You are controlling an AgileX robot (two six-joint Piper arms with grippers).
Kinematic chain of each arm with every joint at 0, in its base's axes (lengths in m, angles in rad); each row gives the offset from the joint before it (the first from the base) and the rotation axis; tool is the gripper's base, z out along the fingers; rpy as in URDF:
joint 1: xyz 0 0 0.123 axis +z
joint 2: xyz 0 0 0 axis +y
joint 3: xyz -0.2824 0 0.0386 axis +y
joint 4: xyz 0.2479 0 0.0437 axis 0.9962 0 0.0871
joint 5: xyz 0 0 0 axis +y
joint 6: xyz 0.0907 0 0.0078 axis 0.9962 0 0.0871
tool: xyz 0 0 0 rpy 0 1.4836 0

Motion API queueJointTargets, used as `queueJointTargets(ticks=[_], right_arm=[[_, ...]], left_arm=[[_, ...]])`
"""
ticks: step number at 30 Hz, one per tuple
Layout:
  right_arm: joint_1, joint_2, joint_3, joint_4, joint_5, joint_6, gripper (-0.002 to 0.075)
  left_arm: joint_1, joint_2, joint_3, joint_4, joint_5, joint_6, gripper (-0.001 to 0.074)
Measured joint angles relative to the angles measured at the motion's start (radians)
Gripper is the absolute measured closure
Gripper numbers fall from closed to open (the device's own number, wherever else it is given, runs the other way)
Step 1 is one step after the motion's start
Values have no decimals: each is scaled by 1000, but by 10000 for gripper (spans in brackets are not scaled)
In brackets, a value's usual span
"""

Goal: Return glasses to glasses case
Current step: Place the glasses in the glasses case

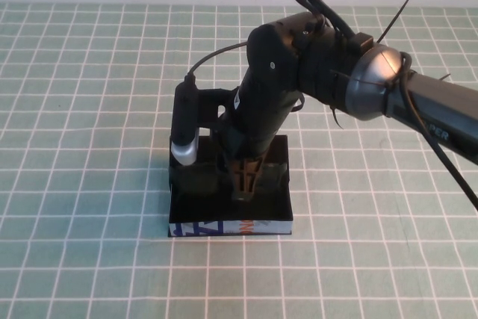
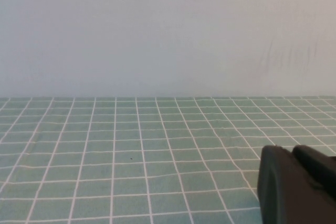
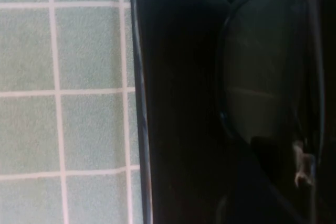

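**Desk:** Where are the glasses (image 3: 262, 103) right now?

**Field:** They lie in the open glasses case (image 1: 224, 218), which sits at the middle of the green-gridded table (image 1: 89, 184). From the right wrist camera a dark-rimmed lens fills the frame against the black lining, with the case's edge running beside it and table squares beyond. From the high camera the lenses show on either side of the gripper.

**Desk:** And the right tool?

**Field:** The right tool (image 1: 245, 184) points down into the case, arm reaching in from about 2 o'clock. You cannot tell from any view whether its fingers are clamped on the frame or have let go; the arm's own bulk covers them.

**Desk:** The left tool?

**Field:** Only a dark corner of the left tool (image 2: 296, 184) shows in its own camera, looking across bare table to a pale wall. It appears parked well away; it is closed.

**Desk:** How should you finish this step well?

**Field:** My judgement: keep the frame level and parallel to the case's long sides, and centred, since the lens looks close to one wall. Make sure the fingers are open before lifting, and lift straight up so a finger doesn't snag an arm. The raised lid at 12 o'clock is the likely thing to bump.
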Motion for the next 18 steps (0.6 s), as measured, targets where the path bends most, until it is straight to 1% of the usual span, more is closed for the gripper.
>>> queueJointTargets(ticks=[2, 4, 8, 12, 14, 16, 18], right_arm=[[0, 0, -2, 0, -2, 15, 434], [0, 0, -2, 0, -9, 32, 396], [0, 0, -3, 0, -12, 41, 366], [0, 0, -3, 0, -12, 43, 365], [0, 0, -3, 0, -12, 43, 377], [0, 0, -3, 0, 1, 43, 402], [0, 0, -3, 0, 22, 43, 450]], left_arm=[[0, 0, 0, 0, 0, 0, 734], [0, 0, 0, 0, 0, 0, 734], [0, 0, 0, 0, 0, 0, 734], [0, 0, 0, 0, 0, 0, 734], [0, 0, 0, 0, 0, 0, 734], [0, 0, 0, 0, 0, 0, 734], [0, 0, 0, 0, 0, 0, 734]])
